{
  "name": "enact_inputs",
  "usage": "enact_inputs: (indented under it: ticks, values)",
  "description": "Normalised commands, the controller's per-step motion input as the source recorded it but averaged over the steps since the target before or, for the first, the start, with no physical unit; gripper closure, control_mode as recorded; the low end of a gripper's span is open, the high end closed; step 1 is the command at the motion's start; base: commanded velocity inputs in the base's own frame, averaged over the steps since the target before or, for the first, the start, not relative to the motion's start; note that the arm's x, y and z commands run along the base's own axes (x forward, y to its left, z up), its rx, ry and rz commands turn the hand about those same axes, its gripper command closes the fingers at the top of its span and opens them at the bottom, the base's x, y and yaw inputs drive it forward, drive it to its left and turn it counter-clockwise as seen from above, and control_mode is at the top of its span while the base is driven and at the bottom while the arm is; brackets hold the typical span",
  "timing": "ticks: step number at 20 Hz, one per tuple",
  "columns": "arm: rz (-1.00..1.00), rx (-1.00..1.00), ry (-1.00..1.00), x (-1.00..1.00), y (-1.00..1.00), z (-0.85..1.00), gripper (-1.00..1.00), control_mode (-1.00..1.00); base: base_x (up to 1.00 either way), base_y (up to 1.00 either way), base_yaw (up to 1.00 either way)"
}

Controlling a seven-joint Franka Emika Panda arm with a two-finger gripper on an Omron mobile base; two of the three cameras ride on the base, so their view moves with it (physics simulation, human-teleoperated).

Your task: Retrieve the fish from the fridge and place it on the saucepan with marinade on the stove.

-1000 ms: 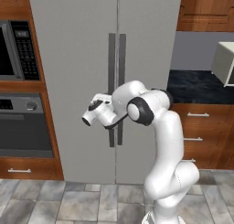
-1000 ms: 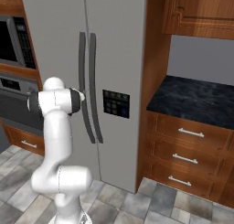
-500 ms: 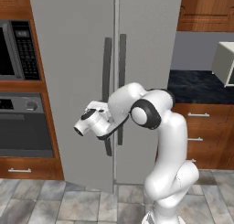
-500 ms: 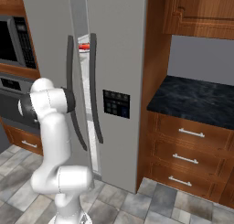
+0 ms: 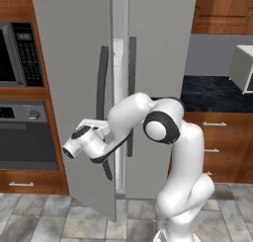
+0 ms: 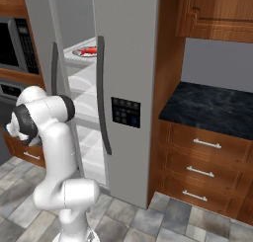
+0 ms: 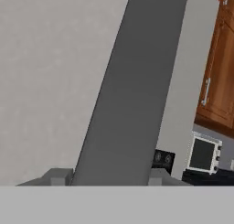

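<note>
The light-grey fridge (image 5: 158,48) has its left door (image 5: 74,88) swung partly open. My gripper (image 5: 103,136) is shut on that door's dark vertical handle (image 5: 102,78), low on the bar. In the hand view the handle (image 7: 132,90) runs as a wide dark band up from between my gripper's (image 7: 112,175) fingertips. Through the gap in the right base view, the red-orange fish (image 6: 89,50) lies on a grey plate (image 6: 79,53) on an upper shelf inside. The saucepan, marinade and stove are out of view.
A built-in microwave (image 5: 15,53) and oven (image 5: 24,137) stand left of the fridge, close to the swinging door. On the right are a dark counter (image 6: 212,105), wooden drawers (image 6: 202,162) and a white appliance (image 5: 242,68). The right door carries a dark dispenser panel (image 6: 125,112).
The left fridge door has swung from shut to well ajar as my arm pulled its handle back and to the left. The fish and shelves have come into sight.
</note>
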Motion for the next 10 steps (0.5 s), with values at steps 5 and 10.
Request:
enact_inputs:
  ticks: [5,10]
  values:
    - [0.13,0.07,0.03,-0.93,1.0,-0.89,1.0,-1.0,0.0,0.0,0.0]
    - [0.15,0.15,0.0,-0.93,1.0,-1.0,1.0,-1.0,0.0,0.0,0.0]
